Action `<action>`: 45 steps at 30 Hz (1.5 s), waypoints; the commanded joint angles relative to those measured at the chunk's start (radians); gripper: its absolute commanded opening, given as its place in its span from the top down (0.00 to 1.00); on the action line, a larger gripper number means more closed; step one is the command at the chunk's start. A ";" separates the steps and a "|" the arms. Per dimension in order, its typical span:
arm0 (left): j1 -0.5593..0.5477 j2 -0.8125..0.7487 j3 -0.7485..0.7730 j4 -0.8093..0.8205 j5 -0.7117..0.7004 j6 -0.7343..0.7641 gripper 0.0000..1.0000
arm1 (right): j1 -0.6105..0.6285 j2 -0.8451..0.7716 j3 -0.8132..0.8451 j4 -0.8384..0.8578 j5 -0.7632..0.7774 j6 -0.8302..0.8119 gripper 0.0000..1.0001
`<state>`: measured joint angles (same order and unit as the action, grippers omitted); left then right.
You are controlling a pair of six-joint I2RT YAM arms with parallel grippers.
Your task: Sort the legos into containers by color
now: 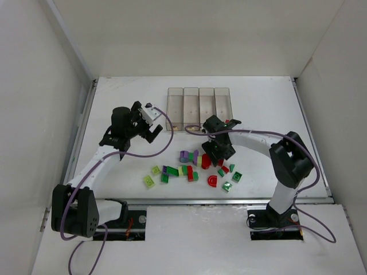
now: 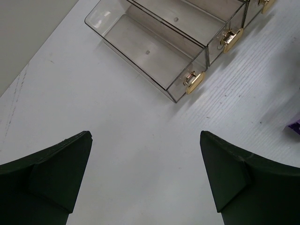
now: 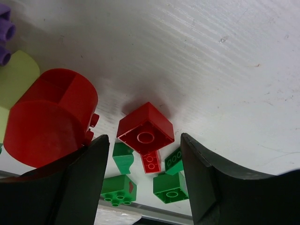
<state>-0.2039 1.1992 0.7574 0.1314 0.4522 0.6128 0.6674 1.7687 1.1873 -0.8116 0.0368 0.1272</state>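
Here, three of four clear containers (image 1: 191, 106) show bare floors; left gripper (image 2: 145, 136) gapes wide, right gripper (image 3: 145, 138) parted astride a red brick (image 3: 145, 125).

Glossy smooth plastic bricks (image 3: 145, 127); clear shiny plastic bins (image 2: 140, 47), brassy metal latches (image 2: 193, 82); matt, finely ribbed worktop (image 3: 211, 61).

The right gripper (image 3: 144, 140) stands spread — a small red brick (image 3: 147, 123) lies between its fingertips, touching neither.
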 commanded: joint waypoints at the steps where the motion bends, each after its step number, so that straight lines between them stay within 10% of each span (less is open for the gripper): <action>1: -0.006 -0.039 -0.007 0.034 0.019 0.004 0.01 | -0.008 0.008 0.057 0.019 0.000 -0.026 0.32; 13: -0.006 -0.049 -0.007 0.034 0.009 0.013 0.01 | -0.038 0.048 0.057 0.080 -0.031 -0.066 0.42; 24: -0.006 -0.049 -0.007 0.025 0.009 0.024 0.01 | -0.086 -0.043 0.066 0.069 -0.018 -0.025 1.00; 33: -0.017 -0.040 0.002 -0.061 0.082 0.148 0.01 | -0.259 -0.227 0.192 0.250 0.046 0.129 1.00; 39: -0.068 -0.039 0.002 -0.101 0.063 0.217 0.01 | -0.324 -0.023 0.375 0.295 0.055 0.155 1.00; 41: -0.078 -0.039 -0.007 -0.113 0.063 0.241 0.01 | -0.333 0.076 0.484 0.252 0.055 0.155 0.93; 45: -0.087 -0.039 0.002 -0.136 0.063 0.254 0.01 | -0.342 0.153 0.584 0.216 0.055 0.155 0.47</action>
<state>-0.2813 1.1805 0.7570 0.0132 0.4927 0.8253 0.3248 1.9076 1.7027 -0.5694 0.0887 0.2684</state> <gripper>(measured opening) 0.993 0.464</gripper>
